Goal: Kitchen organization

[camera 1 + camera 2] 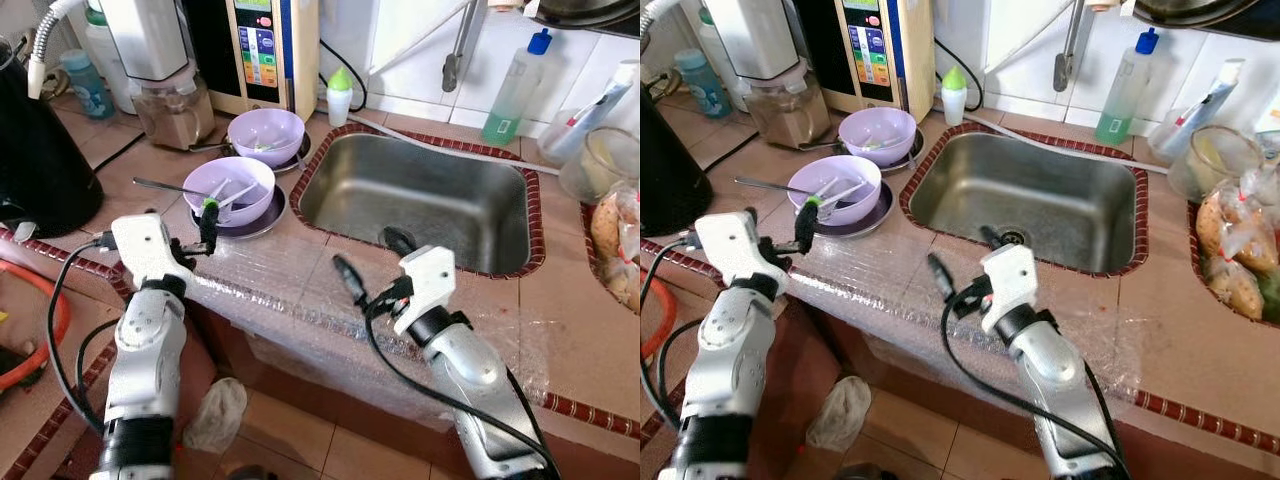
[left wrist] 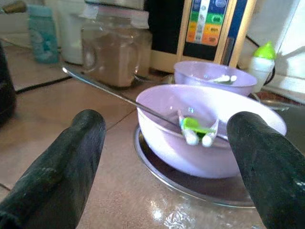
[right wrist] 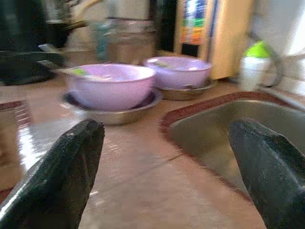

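Note:
Two lilac bowls stand on the tiled counter left of the steel sink. The near bowl rests on a steel plate and holds white and green utensils and a long metal spoon. The far bowl also holds utensils. My left gripper hovers open at the counter's front edge, just short of the near bowl, aimed at it. My right gripper is open over the counter in front of the sink, holding nothing.
Bubble wrap covers the counter's front edge. A black appliance, a brown-filled jar and a water machine stand at the back left. A soap bottle, a glass jar and bagged food sit right of the sink.

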Controlling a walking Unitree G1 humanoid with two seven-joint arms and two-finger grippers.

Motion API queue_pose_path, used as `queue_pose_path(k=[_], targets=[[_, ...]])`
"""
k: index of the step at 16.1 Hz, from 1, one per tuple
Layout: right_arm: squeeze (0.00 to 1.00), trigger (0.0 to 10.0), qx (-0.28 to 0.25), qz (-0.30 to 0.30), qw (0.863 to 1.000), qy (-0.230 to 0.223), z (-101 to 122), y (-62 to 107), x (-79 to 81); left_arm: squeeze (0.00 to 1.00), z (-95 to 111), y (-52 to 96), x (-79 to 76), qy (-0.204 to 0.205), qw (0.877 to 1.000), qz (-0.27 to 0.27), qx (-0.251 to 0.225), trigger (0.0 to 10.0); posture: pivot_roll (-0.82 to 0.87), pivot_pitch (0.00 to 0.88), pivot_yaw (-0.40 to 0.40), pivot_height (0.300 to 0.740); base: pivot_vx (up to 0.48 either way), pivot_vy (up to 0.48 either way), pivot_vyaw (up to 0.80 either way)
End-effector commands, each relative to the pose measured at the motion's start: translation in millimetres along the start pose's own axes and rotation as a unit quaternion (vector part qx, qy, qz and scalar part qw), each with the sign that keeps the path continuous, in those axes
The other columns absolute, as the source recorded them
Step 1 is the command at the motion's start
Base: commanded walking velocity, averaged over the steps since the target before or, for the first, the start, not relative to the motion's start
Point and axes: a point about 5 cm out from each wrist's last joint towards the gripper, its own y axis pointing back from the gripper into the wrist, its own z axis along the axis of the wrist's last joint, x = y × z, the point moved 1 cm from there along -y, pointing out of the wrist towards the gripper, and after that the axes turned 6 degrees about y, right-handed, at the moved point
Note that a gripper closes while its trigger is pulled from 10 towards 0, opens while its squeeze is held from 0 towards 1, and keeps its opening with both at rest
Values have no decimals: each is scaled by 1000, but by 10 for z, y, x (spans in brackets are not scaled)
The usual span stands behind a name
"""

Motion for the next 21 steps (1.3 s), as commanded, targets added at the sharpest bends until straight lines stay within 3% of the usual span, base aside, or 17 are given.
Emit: queue_pose_path(k=[1, 2, 3, 4, 5, 6, 10, 17, 21], targets=[[0, 10000, -4, 25, 1000, -8, 54, -1, 51, 0, -32, -21, -4, -2, 1000, -9, 4, 8902, -78, 6, 24, 740, 0, 0, 0], [0, 10000, -2, 33, 999, 7, 83, 9, 33, 0, -59, -46, -38, -4, 1000, -23, 8, 7451, -86, 14, 28, 740, 0, 0, 0], [0, 10000, 0, 29, 1000, 12, 91, 19, 2, 0, -65, -64, -51, -3, 1000, -29, 7, 6667, -93, 16, 30, 740, 0, 0, 0], [0, 10000, 2, 23, 1000, 12, 96, 30, -27, 0, -70, -83, -57, -3, 999, -32, 5, 3725, -97, 19, 32, 740, 0, 0, 0], [0, 10000, 5, 18, 1000, 12, 101, 53, -61, 0, -82, -118, -64, -3, 999, -36, 2, 2353, -100, 19, 34, 740, 0, 0, 0], [0, 10000, 7, 18, 1000, 11, 99, 64, -59, 0, -93, -144, -85, -1, 999, -44, 2, 0, -107, 16, 38, 740, 0, 0, 0], [0, 10000, 17, 54, 998, -8, 71, 74, 83, 0, -120, -200, -142, 1, 998, -56, 4, 0, -109, 0, 41, 740, 0, 0, 0], [0, 10000, 29, 69, 997, -27, 35, 73, 90, 0, -228, -169, -173, 3, 999, -53, 5, 0, -102, 0, 39, 740, 0, 0, 0], [0, 10000, 26, 114, 991, -59, 56, 82, 150, 0, -224, -181, -179, 4, 999, -53, -1, 0, -98, 0, 36, 740, 0, 0, 0]])
